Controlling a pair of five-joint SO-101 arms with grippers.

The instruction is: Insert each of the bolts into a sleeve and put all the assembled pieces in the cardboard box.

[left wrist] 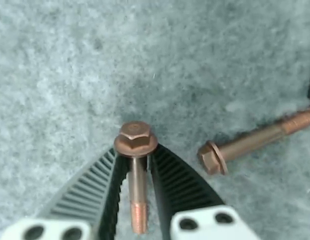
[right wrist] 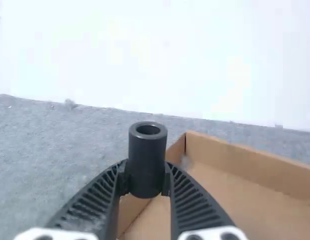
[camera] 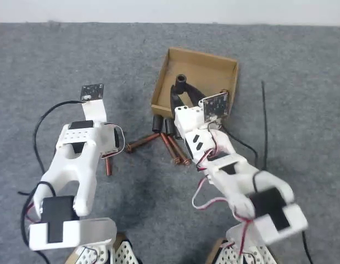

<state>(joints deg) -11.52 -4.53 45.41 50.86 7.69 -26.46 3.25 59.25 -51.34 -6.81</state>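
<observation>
The left claw (left wrist: 136, 159) is clamped on a copper bolt (left wrist: 136, 140) just under its head, over the grey tabletop (left wrist: 69, 75) — a second bolt (left wrist: 245, 145) lies loose beside it. The right claw (right wrist: 145, 181) is clamped on a black sleeve (right wrist: 147, 155), upright with its open end up, above the cardboard box (right wrist: 255, 165). More bolts (camera: 172, 147) and spare sleeves (camera: 157, 124) lie just beside the box.
</observation>
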